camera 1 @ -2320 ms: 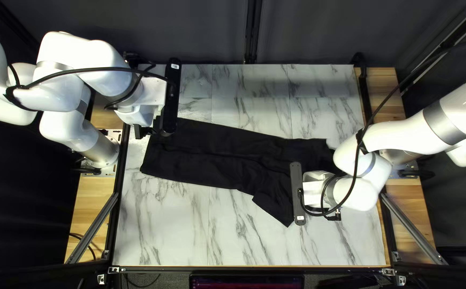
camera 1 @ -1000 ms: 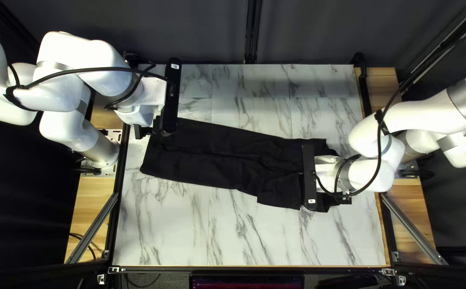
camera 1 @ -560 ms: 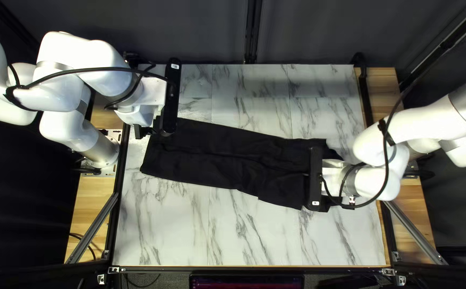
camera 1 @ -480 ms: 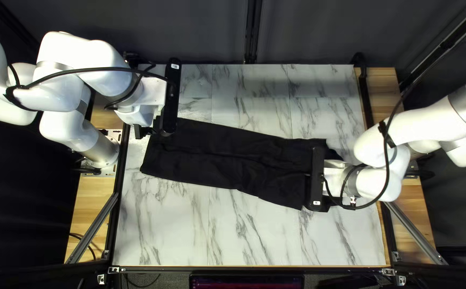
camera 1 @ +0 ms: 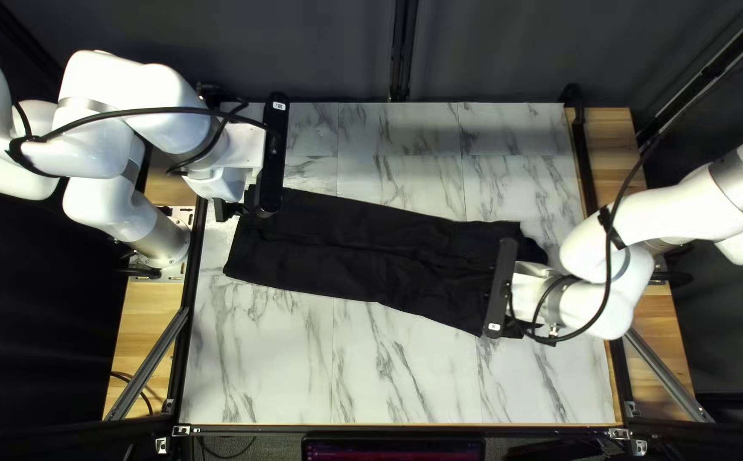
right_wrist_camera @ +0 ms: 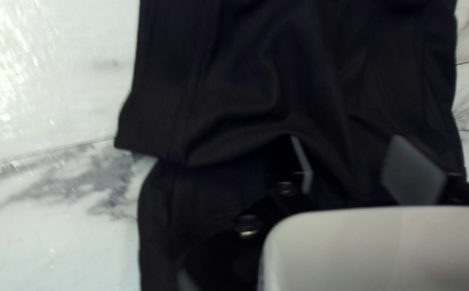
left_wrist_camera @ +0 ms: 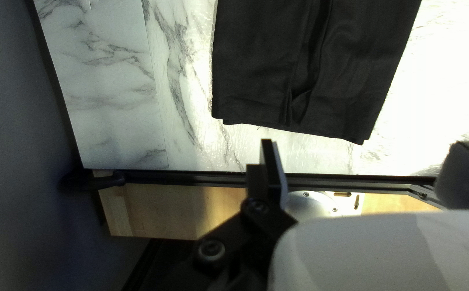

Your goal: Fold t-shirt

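Marble-patterned table point(camera 1: 260, 367) under one black t-shirt point(camera 1: 346, 248), a long strip cut off by both wrist views, its end at the right of the top left view partly hidden by the right claw point(camera 1: 525, 290) and one black camera bar point(camera 1: 501, 286). Both claws, two in all, are released: the right over the cloth, contact hard to make out, the left claw point(camera 1: 241, 207) apart from it, near the other end.

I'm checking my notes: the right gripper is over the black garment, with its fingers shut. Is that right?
Not quite: the right gripper is over the black garment, but its fingers are open; the right wrist view shows them standing apart.
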Available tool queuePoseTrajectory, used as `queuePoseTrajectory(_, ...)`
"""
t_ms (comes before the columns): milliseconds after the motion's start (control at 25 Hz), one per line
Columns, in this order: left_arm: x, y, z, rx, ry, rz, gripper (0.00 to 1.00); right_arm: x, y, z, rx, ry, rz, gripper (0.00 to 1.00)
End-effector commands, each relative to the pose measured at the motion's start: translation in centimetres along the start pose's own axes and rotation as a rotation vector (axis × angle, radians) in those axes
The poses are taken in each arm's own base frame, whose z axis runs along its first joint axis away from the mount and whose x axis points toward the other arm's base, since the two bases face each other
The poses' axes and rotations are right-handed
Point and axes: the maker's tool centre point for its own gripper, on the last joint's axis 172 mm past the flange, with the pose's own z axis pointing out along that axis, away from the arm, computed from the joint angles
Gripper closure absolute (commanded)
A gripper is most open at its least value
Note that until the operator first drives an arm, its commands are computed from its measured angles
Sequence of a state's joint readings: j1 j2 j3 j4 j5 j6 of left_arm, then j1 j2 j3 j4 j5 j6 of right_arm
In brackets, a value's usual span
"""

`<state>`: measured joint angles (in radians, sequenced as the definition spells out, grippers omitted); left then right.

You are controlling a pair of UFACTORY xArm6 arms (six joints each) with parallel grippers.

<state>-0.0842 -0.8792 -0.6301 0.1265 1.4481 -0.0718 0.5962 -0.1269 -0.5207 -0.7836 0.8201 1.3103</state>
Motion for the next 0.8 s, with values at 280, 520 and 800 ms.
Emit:
queuePoseTrajectory(280, 0.0, 0.0, 0.0, 0.000, 0.000, 0.000, 0.00, -1.8, 4.1, -3.8, -0.016, -0.010, 0.002, 0.00)
queuePoseTrajectory(520, 0.0, 0.0, 0.0, 0.000, 0.000, 0.000, 0.00, -2.0, 6.6, -7.2, 0.013, -0.014, 0.007, 0.00)
queuePoseTrajectory(800, 0.0, 0.0, 0.0, 0.000, 0.000, 0.000, 0.00, -0.7, 10.5, -15.0, 0.129, -0.034, 0.023, 0.00)
